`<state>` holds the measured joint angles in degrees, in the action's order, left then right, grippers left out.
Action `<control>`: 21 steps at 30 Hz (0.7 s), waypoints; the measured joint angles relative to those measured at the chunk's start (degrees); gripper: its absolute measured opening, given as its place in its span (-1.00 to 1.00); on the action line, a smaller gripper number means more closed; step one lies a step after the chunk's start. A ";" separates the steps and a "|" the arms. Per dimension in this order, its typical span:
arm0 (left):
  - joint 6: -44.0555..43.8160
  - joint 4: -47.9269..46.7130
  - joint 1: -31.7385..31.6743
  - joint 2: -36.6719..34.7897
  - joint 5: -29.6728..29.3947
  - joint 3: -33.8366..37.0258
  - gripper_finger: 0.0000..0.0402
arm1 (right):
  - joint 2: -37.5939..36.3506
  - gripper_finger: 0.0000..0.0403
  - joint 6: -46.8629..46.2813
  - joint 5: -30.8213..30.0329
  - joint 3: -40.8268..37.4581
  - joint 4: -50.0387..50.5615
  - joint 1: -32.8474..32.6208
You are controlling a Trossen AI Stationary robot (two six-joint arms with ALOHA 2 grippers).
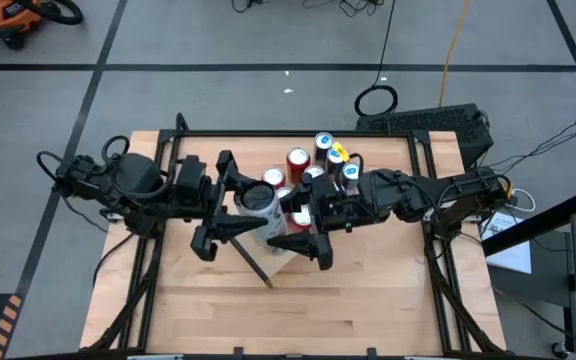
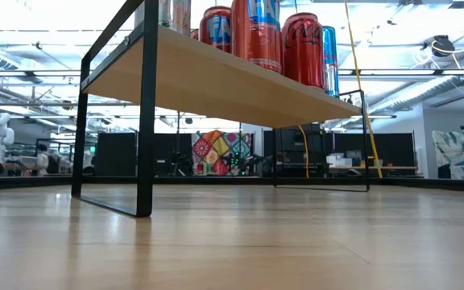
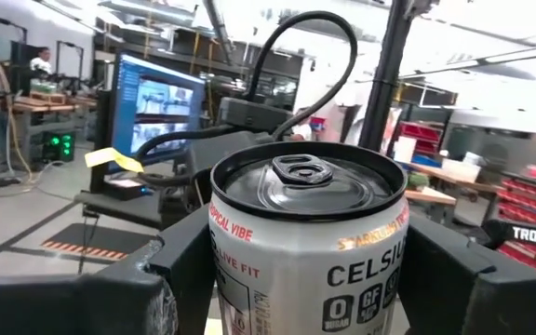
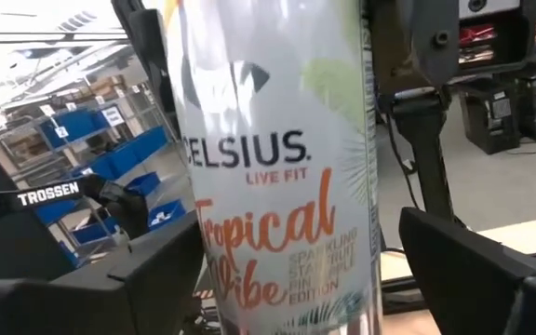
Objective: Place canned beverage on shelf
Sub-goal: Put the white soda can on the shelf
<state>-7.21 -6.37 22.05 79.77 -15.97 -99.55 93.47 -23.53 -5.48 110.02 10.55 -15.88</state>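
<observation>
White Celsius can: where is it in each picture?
High view: white Celsius can, near the picture's middle.
Low view: cannot tell it among the cans atop the shelf.
Left wrist view: centre, lid showing.
Right wrist view: centre, label showing.
Shared landmark: red cans, high and low views.

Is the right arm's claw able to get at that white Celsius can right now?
Probably yes: the right gripper is already at the white can, one finger on each side, apparently open. The left gripper holds that can too.
</observation>
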 joint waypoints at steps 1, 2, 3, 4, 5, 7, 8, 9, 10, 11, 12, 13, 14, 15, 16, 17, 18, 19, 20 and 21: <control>0.01 -0.05 -0.35 0.00 0.79 0.00 0.27 | 0.00 0.66 0.09 0.00 0.00 0.00 0.01; 0.01 -0.17 -0.66 0.00 1.37 0.00 0.27 | 0.00 0.66 0.29 -0.01 0.00 -0.01 0.05; 0.02 -0.33 -1.06 0.00 2.25 0.00 0.27 | 0.00 0.66 0.58 -0.14 0.00 -0.03 0.07; 0.04 -0.45 -1.53 0.00 3.27 0.00 0.27 | 0.00 0.65 0.74 -0.27 0.00 -0.05 0.07; 0.04 -0.69 -2.00 0.00 4.38 0.00 0.27 | 0.00 0.64 1.15 -0.33 0.00 -0.07 0.07; -0.01 -1.70 -2.94 0.00 6.36 0.00 0.27 | 0.00 0.61 2.22 -0.33 -0.02 -0.08 0.07; -0.06 -2.38 -3.42 0.00 7.26 0.00 0.27 | 0.00 0.59 2.85 -0.42 -0.02 -0.17 0.07; -0.19 -3.00 -3.75 0.00 7.89 0.00 0.27 | 0.00 0.57 3.27 -0.47 -0.02 -0.29 0.07; -0.54 -3.60 -4.07 0.00 8.48 0.00 0.27 | 0.00 0.54 3.59 -0.48 -0.02 -0.31 0.07; -1.12 -4.14 -4.39 0.02 8.93 0.00 0.27 | 0.00 0.51 3.89 -0.50 -0.02 -0.33 0.07; -1.41 -4.49 -4.70 0.02 9.18 0.00 0.27 | 0.00 0.48 4.27 -0.68 -0.02 -0.35 0.07; -1.43 -4.62 -4.97 0.02 9.56 0.00 0.27 | 0.00 0.45 4.67 -0.87 -0.02 -0.29 0.07; -1.45 -4.80 -5.18 0.02 9.83 0.00 0.27 | 0.00 0.42 4.97 -1.61 -0.02 -0.27 0.07; -1.43 -5.18 -5.30 0.02 9.82 0.00 0.27 | 0.00 0.40 5.19 -2.38 -0.02 -0.24 0.07; -1.44 -5.43 -5.39 0.02 9.79 0.00 0.27 | 0.00 0.39 5.30 -3.43 -0.02 -0.21 0.05; -1.45 -5.57 -5.53 0.01 9.77 0.00 0.27 | 0.00 0.38 5.33 -4.39 -0.02 -0.21 0.03; -1.44 -5.75 -5.64 0.00 9.78 -0.01 0.27 | 0.00 0.38 5.55 -4.91 -0.02 -0.31 0.02; -1.46 -6.19 -5.63 0.00 9.74 -0.02 0.27 | 0.00 0.39 6.08 -4.88 -0.02 -0.41 0.02; -1.47 -6.76 -5.62 0.00 9.71 -0.02 0.27 | 0.00 0.40 6.46 -4.82 -0.03 -0.31 0.04; -1.47 -7.14 -5.62 0.00 9.73 -0.02 0.27 | 0.00 0.41 6.74 -4.92 -0.04 -0.28 0.04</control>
<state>-8.69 -13.52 16.43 79.77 -6.24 -99.57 93.47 -16.79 -10.39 109.97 10.26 -15.84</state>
